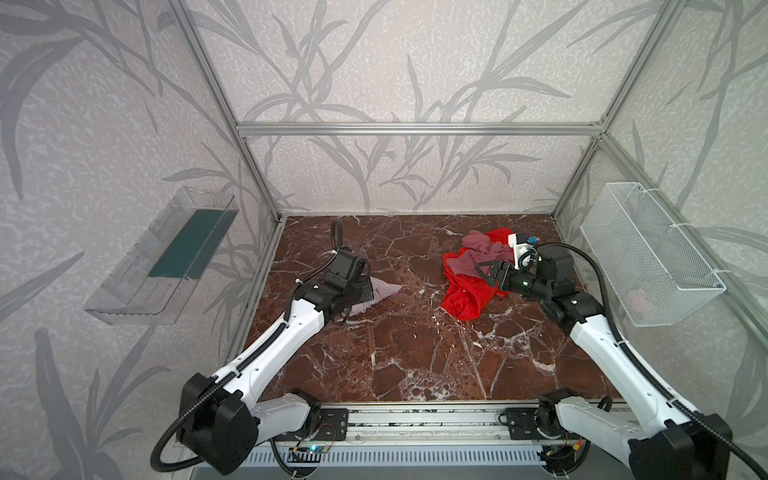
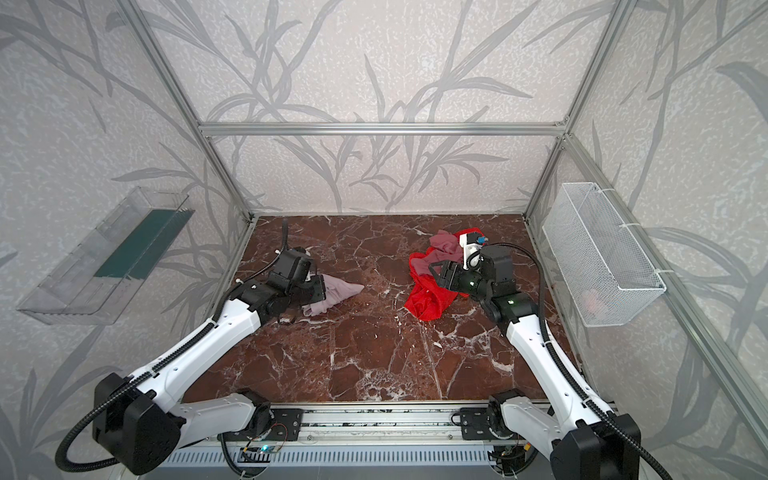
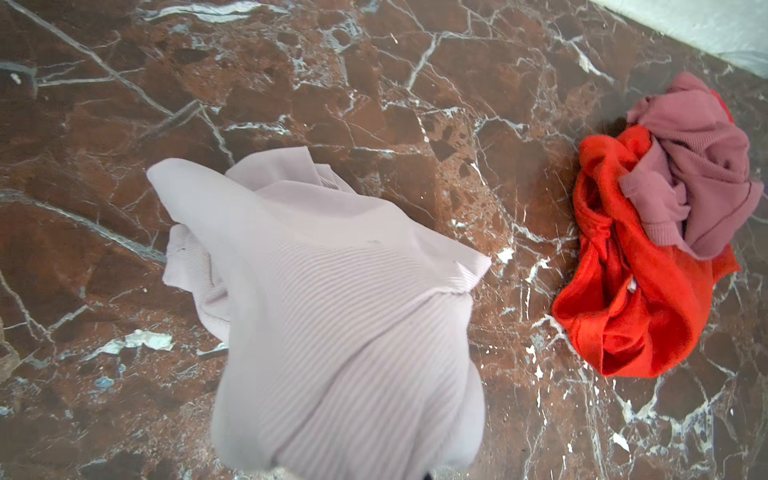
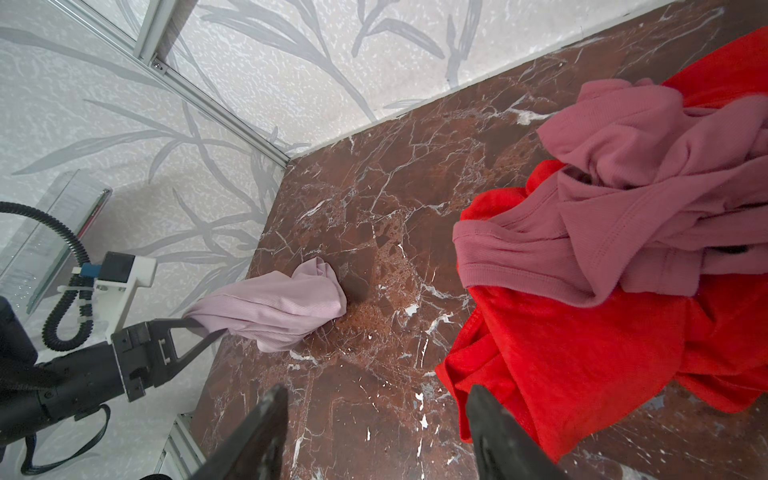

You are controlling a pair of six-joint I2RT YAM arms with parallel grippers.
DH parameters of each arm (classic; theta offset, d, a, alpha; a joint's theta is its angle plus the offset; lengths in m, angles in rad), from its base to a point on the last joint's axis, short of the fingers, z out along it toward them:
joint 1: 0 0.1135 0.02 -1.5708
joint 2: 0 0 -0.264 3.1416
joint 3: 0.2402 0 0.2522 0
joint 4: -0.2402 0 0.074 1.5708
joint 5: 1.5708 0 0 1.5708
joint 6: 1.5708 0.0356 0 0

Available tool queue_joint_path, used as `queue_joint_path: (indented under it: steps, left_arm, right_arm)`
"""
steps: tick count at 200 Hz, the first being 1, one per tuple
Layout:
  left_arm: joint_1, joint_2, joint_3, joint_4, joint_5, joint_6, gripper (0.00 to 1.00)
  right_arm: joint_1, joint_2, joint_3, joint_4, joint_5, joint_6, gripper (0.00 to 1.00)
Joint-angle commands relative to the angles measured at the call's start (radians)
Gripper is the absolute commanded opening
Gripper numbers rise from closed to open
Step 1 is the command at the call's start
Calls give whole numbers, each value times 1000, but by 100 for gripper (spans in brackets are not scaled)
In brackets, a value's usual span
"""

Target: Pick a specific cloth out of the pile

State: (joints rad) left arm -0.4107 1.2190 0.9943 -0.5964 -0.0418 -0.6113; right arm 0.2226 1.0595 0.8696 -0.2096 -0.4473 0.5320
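Note:
The cloth [image 1: 386, 290] [image 2: 340, 291] [image 3: 332, 299] [image 4: 286, 305], pale lilac-pink and ribbed, trails onto the marble at the left, apart from the pile. My left gripper [image 1: 368, 293] [image 4: 205, 326] is shut on its near end; in the left wrist view the fabric hides the jaws. The pile is a bright red cloth [image 1: 467, 297] [image 2: 428, 299] [image 3: 640, 316] [image 4: 582, 357] with a dusty-rose cloth [image 1: 478, 253] [image 2: 442, 247] [image 3: 698, 174] [image 4: 623, 199] on top. My right gripper [image 1: 483, 273] [image 2: 435, 272] [image 4: 374, 399] hovers open at the pile's left edge, nothing between its fingers.
A clear plastic tray [image 1: 166, 257] [image 2: 104, 257] hangs on the left wall. A white wire basket [image 1: 648, 253] [image 2: 602, 253] hangs on the right wall. Aluminium frame posts and walls bound the marble floor [image 1: 415, 353] on three sides.

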Motion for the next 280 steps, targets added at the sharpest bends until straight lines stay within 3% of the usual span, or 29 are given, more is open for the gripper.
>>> queue_joint_path:
  steps: [1, 67, 141, 190, 227, 237, 259, 280]
  left_arm:
    - [55, 30, 37, 44, 31, 38, 0]
    - [255, 245, 56, 223, 189, 16, 0]
    - [336, 505, 96, 267, 248, 35, 0]
    - [340, 518, 101, 236, 162, 67, 0]
    - [324, 395, 98, 208, 154, 108, 0]
    - [311, 351, 99, 189, 137, 121, 8]
    - [278, 257, 103, 140, 92, 141, 38]
    - [241, 191, 116, 79, 60, 154, 48]
  right_arm:
    - [-3, -11, 4, 18, -14, 11, 68]
    - [-3, 11, 25, 14, -27, 7, 68]
    - [-3, 29, 32, 12, -23, 3, 68]
    - [-5, 28, 43, 0, -18, -4, 68]
    - [-6, 37, 64, -12, -14, -15, 68]
    - [-7, 39, 74, -26, -19, -21, 68]
    - [-6, 22, 77, -31, -9, -29, 68]
    - [-9, 15, 75, -33, -6, -30, 69]
